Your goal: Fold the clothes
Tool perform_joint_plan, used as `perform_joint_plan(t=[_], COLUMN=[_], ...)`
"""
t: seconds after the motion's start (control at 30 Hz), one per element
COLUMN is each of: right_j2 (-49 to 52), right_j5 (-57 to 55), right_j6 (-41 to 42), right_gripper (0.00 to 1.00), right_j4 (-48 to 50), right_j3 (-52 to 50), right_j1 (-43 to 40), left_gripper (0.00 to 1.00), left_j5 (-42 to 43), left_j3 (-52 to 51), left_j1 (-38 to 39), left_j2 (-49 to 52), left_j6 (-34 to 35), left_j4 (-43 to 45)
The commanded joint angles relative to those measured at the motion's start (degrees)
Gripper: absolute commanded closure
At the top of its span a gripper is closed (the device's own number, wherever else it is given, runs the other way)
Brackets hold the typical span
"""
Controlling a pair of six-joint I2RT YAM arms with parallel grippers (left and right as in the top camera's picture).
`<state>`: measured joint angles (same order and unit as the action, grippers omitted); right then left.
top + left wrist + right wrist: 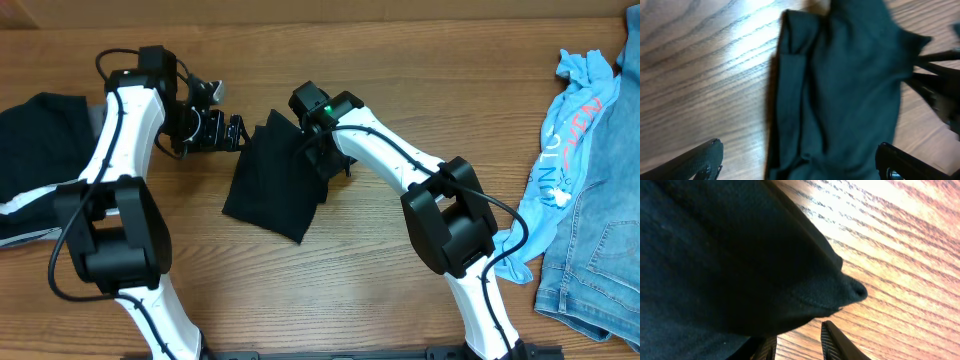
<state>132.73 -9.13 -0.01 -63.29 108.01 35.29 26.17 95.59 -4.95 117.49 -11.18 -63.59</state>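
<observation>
I judge the fold on the black garment (270, 185) to be done. It lies on the worktop (430, 70) between the two arms, already doubled into a rough slanted rectangle. The left wrist view shows a folded band running down its left edge.

The left gripper (236, 133) hovers just beside the garment's upper left corner. Its fingers (705, 161) are spread wide at either side of the cloth and hold nothing.

The right gripper (328, 155) sits at the garment's upper right edge. In its own camera the fingers (837, 341) stand close together with wood showing between them, and a raised corner of the cloth bulges just ahead of them. I cannot tell whether any fabric is pinched.

For the next move, I would first confirm what the right side has hold of. Then I would bring the left gripper down onto its corner, so the garment can be carried to the pile at far left. The cloth is limp and would bunch if pulled from one side.

A pile of black clothing (40, 140) lies far left, with a light blue T-shirt (572, 140) and jeans (600, 240) far right. I take the pile as the place for the folded garment, and the other two as waiting their turn.
</observation>
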Motion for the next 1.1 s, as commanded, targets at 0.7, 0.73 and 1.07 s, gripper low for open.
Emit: perform_joint_plan(t=[0.7, 0.73, 1.07], right_j2=[-4.94, -7.87, -28.55], right_j5=[-1.60, -1.62, -1.60], right_j6=[3.45, 3.45, 3.41], right_gripper=[0.67, 0.67, 0.62], right_j4=[-2.54, -2.97, -7.50], right_j3=[3.26, 4.22, 6.67], right_j1=[-2.01, -2.95, -12.11], left_gripper=[0.96, 0.96, 0.96], left_j5=[0.26, -2.84, -43.39], left_j3=[2.16, 2.51, 2.69], left_j1=[5.05, 4.02, -3.48], left_j2=[12.17, 9.31, -21.70], left_j6=[-0.13, 1.53, 4.70], left_j4=[0.52, 0.48, -1.05])
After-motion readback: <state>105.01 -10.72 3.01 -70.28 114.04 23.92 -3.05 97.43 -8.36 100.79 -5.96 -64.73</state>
